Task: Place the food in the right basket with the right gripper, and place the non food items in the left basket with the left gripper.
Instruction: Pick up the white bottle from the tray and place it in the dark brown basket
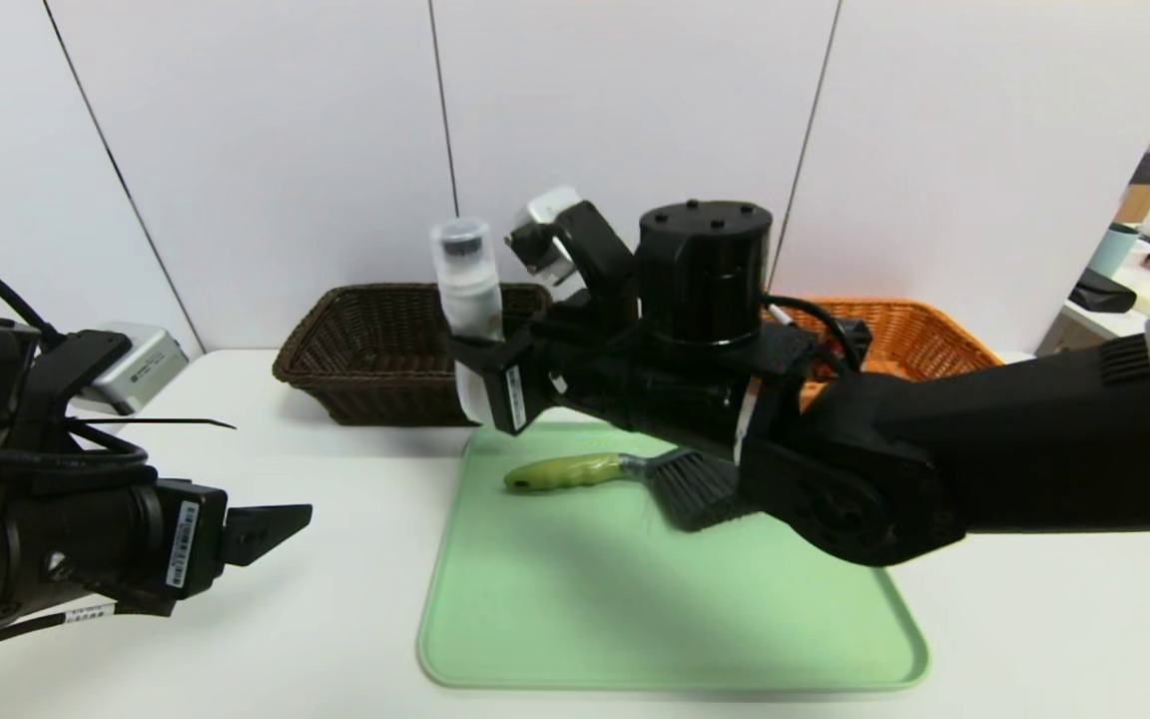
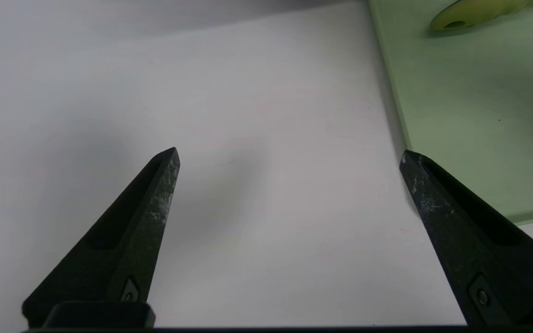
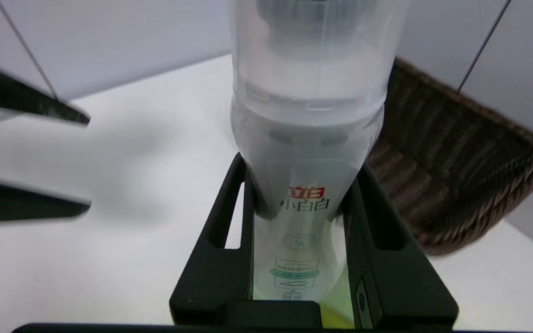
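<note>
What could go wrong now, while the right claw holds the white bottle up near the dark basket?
1. The right claw grips the white bottle low on its body, so the tall upper part may tip or slip out.
2. This is a non-food item in the wrong claw; the open left claw hovers idle over the table.
3. The right arm hangs just over the green-handled brush and could knock it.

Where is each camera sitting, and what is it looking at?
Head view: high on the robot, looking down at the table, green mat and both arms.
Left wrist view: behind the open left tool, facing bare table and mat edge.
Right wrist view: behind the right tool, shut on the white bottle, facing the dark basket.
Shared: head and right wrist views show the bottle.
</note>
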Controlling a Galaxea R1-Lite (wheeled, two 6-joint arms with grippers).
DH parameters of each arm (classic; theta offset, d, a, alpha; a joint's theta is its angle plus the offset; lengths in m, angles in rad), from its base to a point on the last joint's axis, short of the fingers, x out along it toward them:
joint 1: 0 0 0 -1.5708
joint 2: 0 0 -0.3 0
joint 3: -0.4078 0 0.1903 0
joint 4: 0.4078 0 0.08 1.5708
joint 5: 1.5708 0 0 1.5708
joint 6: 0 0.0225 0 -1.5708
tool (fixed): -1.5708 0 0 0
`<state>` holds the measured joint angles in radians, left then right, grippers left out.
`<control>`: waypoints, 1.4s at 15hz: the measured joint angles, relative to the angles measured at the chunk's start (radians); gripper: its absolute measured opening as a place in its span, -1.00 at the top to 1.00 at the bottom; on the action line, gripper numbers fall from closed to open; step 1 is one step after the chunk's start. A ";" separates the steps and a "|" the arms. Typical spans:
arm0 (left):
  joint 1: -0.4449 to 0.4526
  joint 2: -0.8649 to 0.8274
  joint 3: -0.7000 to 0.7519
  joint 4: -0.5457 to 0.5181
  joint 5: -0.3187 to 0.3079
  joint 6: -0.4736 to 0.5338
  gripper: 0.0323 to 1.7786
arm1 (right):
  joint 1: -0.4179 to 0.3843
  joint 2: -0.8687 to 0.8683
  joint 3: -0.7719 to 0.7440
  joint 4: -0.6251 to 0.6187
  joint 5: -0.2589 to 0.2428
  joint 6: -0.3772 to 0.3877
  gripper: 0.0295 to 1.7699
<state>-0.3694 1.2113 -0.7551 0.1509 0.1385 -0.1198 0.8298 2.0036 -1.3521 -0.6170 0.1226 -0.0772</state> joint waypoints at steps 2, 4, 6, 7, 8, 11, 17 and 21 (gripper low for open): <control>0.000 -0.005 0.007 0.000 -0.001 0.000 -0.90 | -0.002 0.063 -0.155 0.031 -0.041 0.000 0.40; 0.000 -0.008 0.014 0.000 -0.001 0.000 -0.90 | -0.005 0.141 -0.345 0.084 -0.088 0.000 0.40; 0.000 -0.012 0.024 0.000 -0.001 0.000 -0.90 | -0.015 0.222 -0.522 0.145 -0.122 0.000 0.40; 0.000 -0.013 0.029 -0.001 -0.001 -0.001 -0.90 | -0.022 0.257 -0.570 0.184 -0.138 0.000 0.40; 0.000 -0.015 0.033 0.000 -0.001 -0.001 -0.90 | -0.031 0.295 -0.594 0.210 -0.150 0.000 0.40; 0.001 -0.015 0.047 -0.001 -0.001 -0.003 -0.90 | -0.071 0.374 -0.613 0.206 -0.158 0.002 0.40; 0.000 0.000 0.068 -0.002 0.000 -0.012 -0.90 | -0.130 0.436 -0.616 0.172 -0.151 0.005 0.40; 0.000 0.016 0.070 -0.005 0.000 -0.013 -0.90 | -0.136 0.444 -0.616 0.170 -0.142 0.003 0.40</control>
<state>-0.3698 1.2272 -0.6855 0.1462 0.1381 -0.1332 0.6936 2.4477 -1.9685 -0.4472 -0.0196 -0.0740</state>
